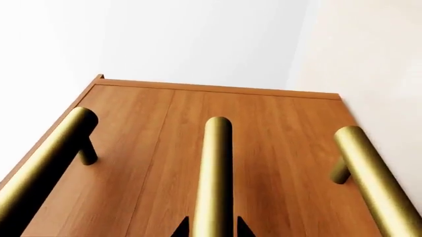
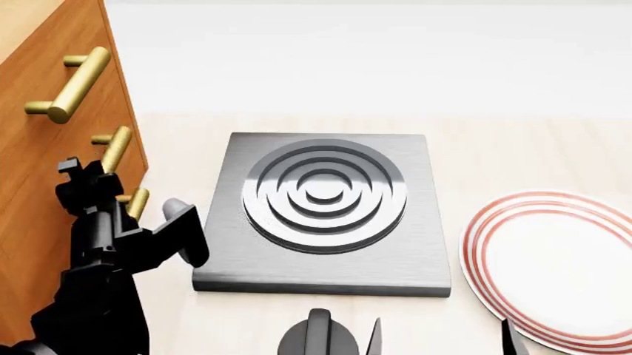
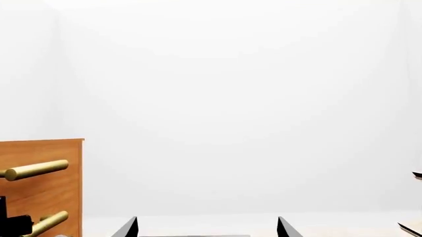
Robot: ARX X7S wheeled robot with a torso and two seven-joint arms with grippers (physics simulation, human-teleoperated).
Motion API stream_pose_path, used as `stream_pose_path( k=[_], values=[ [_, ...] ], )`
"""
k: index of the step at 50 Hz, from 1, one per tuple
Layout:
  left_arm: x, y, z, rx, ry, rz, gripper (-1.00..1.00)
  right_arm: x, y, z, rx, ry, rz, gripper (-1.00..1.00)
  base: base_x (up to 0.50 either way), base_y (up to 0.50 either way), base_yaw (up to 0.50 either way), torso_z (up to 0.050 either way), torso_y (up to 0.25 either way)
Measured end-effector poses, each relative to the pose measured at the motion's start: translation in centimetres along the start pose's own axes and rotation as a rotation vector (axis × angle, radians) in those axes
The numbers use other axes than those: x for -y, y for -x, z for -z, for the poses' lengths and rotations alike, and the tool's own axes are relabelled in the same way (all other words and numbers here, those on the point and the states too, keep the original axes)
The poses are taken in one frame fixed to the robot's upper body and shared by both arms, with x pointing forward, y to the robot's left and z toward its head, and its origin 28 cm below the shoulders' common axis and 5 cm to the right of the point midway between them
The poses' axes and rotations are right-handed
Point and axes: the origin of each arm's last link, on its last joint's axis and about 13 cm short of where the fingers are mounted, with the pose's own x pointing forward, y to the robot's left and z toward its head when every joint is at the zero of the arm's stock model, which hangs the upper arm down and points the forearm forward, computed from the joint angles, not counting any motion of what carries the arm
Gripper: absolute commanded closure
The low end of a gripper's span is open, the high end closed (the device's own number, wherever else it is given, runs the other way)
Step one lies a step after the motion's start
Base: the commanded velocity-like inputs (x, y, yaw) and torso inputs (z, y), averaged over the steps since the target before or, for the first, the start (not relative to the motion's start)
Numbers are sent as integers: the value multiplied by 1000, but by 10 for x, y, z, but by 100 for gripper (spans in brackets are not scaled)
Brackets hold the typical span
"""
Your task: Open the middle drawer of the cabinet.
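Left wrist view: the cabinet [image 1: 218, 143] front fills the frame with three brass bar handles. The middle drawer handle [image 1: 216, 173] runs down the centre, and the left gripper's [image 1: 212, 228] dark fingertips sit on either side of it, touching; it looks clamped on the bar.

Head view: the cabinet [image 2: 40, 148] stands at far left. The left gripper [image 2: 123, 203] is at the middle handle [image 2: 115, 149]. A grey hob plate [image 2: 326, 211] lies centre, a red-rimmed plate [image 2: 558, 266] to its right.

Right wrist view: the right gripper [image 3: 207, 228] fingers stand wide apart, holding nothing. The cabinet [image 3: 56, 197] edge shows at one side.
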Motion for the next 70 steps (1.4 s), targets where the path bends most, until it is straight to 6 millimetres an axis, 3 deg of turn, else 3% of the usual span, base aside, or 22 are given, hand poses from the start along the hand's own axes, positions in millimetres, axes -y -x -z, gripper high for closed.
stream_pose_path(
  k=[22, 70],
  values=[
    [3, 2, -4, 22, 37, -22, 100, 0, 0, 0, 0, 1, 2, -100, 0, 0, 0, 0, 0],
    [-3, 25, -51, 296, 88, 33, 100, 0, 1, 0, 2, -4, -1, -100, 1, 0, -1, 0, 2]
  ],
)
